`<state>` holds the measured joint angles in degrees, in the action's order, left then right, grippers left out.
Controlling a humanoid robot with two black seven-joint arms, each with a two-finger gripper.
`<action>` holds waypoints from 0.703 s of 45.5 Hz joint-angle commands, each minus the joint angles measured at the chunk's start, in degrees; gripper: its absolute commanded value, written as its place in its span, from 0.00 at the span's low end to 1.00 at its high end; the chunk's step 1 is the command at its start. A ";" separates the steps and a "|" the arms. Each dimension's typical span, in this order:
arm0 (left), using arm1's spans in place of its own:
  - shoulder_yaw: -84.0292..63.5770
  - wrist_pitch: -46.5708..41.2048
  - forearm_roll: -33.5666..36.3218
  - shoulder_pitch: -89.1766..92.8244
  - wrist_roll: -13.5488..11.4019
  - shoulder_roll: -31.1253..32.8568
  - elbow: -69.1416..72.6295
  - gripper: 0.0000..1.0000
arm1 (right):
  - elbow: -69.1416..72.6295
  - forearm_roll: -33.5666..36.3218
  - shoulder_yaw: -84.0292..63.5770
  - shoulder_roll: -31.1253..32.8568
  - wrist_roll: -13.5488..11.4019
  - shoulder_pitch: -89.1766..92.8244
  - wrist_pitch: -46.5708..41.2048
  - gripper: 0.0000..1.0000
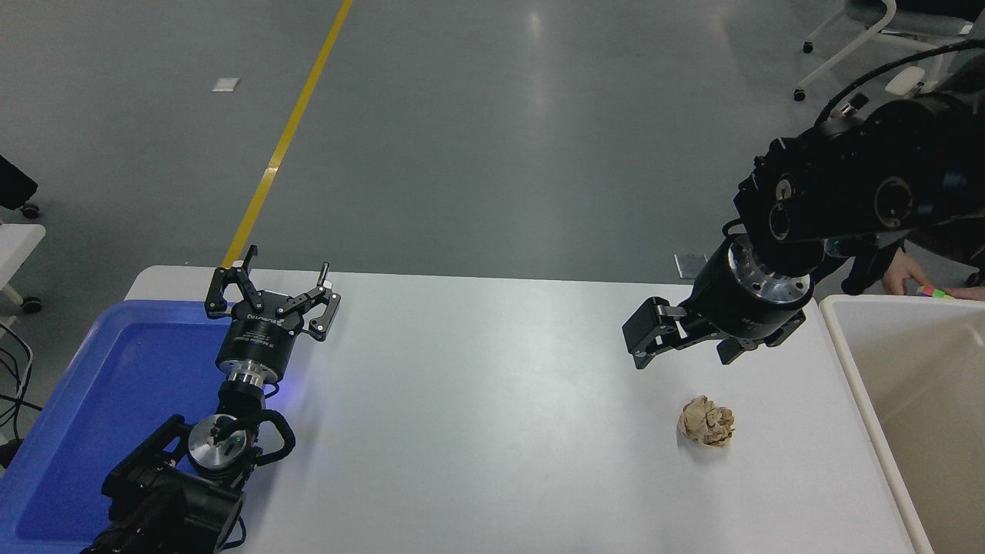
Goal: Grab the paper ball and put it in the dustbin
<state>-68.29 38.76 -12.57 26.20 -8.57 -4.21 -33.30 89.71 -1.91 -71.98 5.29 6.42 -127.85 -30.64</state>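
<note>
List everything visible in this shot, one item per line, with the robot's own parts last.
crumpled tan paper ball: one, tan and beige, on the table's right part, near the bin.
cream-white rectangular plastic dustbin: one, beige inside, right edge.
shallow blue plastic tray: one, blue, left edge.
white table: one, centre.
yellow floor line: one, upper left.
person's hand: one, behind the bin.
left end effector: black, open, by the tray.
right end effector: black, open, above and beyond the ball.

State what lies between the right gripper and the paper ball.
Only bare white table, in the head view: the right gripper hangs open above the paper ball.
</note>
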 commanded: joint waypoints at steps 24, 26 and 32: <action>0.00 0.00 0.00 0.08 0.05 -0.01 -0.01 0.99 | -2.70 -2.84 -0.35 1.92 0.00 1.72 -0.13 1.00; 0.00 0.00 0.00 -0.01 0.05 -0.01 -0.01 0.99 | -2.70 -3.27 -0.52 2.36 0.00 1.81 -0.13 1.00; 0.00 0.00 0.00 0.08 -0.04 -0.01 -0.01 0.99 | -4.01 -6.26 -0.44 5.26 0.00 4.53 0.49 1.00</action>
<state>-68.29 38.76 -12.57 26.25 -8.55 -4.22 -33.31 87.41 -5.15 -72.34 7.51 6.43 -126.07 -30.72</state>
